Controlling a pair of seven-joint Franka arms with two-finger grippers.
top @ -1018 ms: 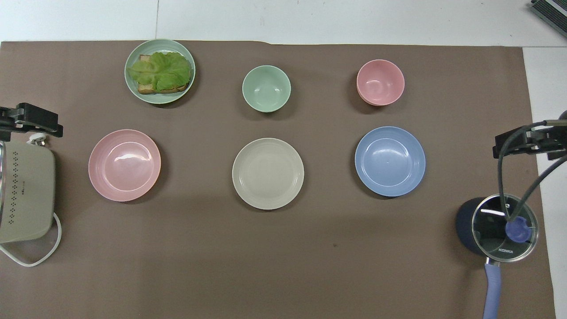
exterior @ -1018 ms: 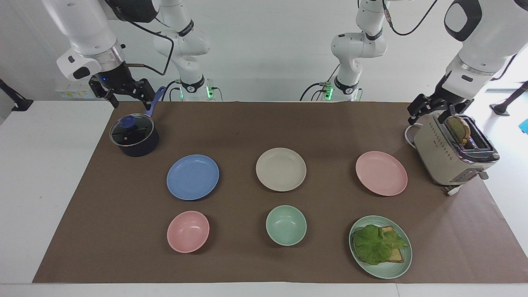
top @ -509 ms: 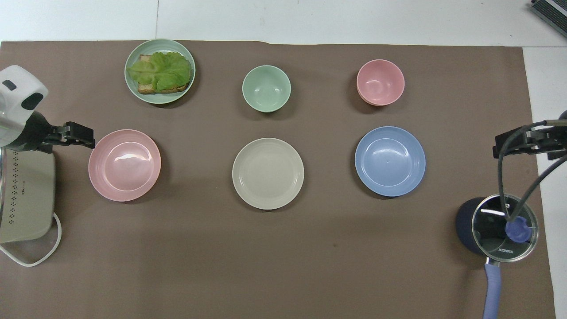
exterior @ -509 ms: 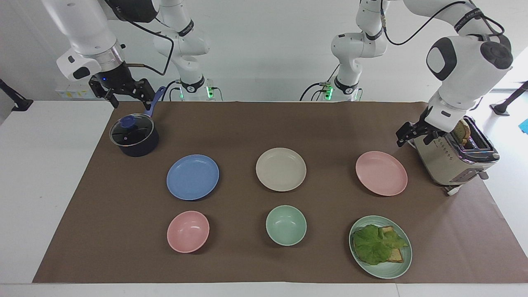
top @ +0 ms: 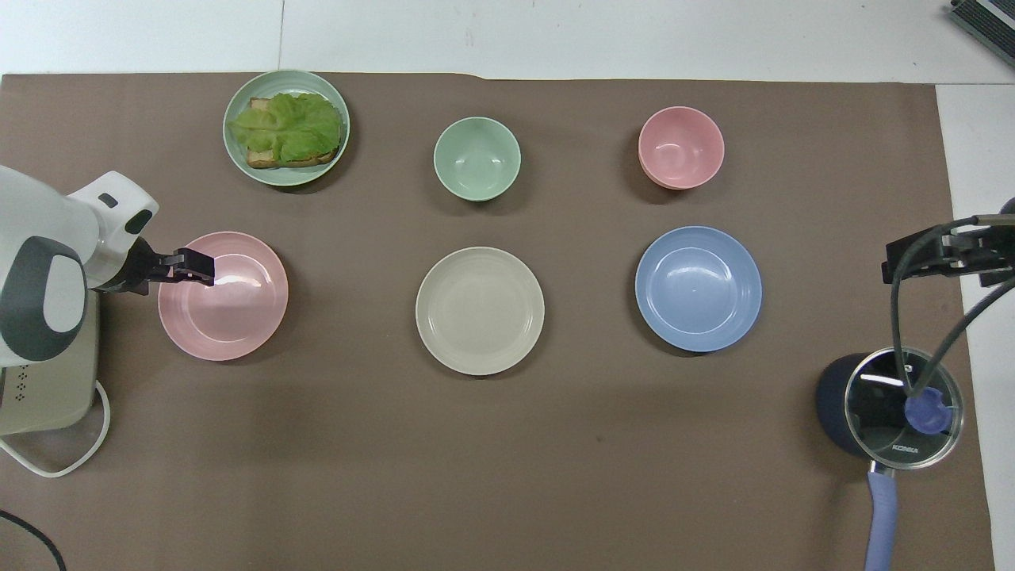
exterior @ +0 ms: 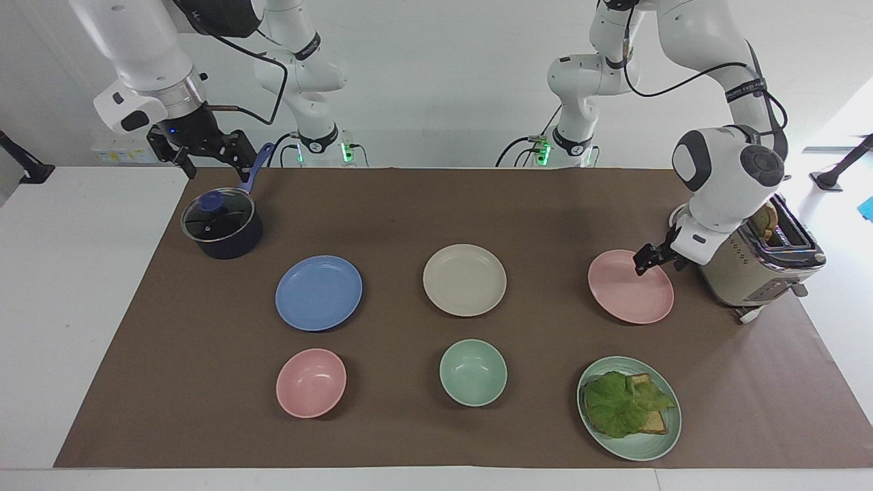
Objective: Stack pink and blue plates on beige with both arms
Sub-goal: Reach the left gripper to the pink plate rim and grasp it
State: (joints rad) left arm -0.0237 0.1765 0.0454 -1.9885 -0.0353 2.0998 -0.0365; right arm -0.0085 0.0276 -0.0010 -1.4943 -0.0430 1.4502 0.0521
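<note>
Fingers, left gripper (exterior: 646, 260): spread wide, empty, low over pink plate (exterior: 631, 286) at its rim toward toaster (exterior: 750, 262); contact not certain.
Fingers, right gripper (exterior: 204, 155): spread wide, empty, waiting above saucepan (exterior: 222, 225).
Pink plate: flat on desk (exterior: 409, 204), toward left arm's end.
Beige plate (exterior: 464, 280): middle of row, bare.
Blue plate (exterior: 318, 292): beside beige, toward right arm's end, untouched.
Progress: nothing stacked; first grasp pending, both lifts and placements left.

"KONKA" on glass lid (top: 903, 408) of saucepan; nothing else legible.
</note>
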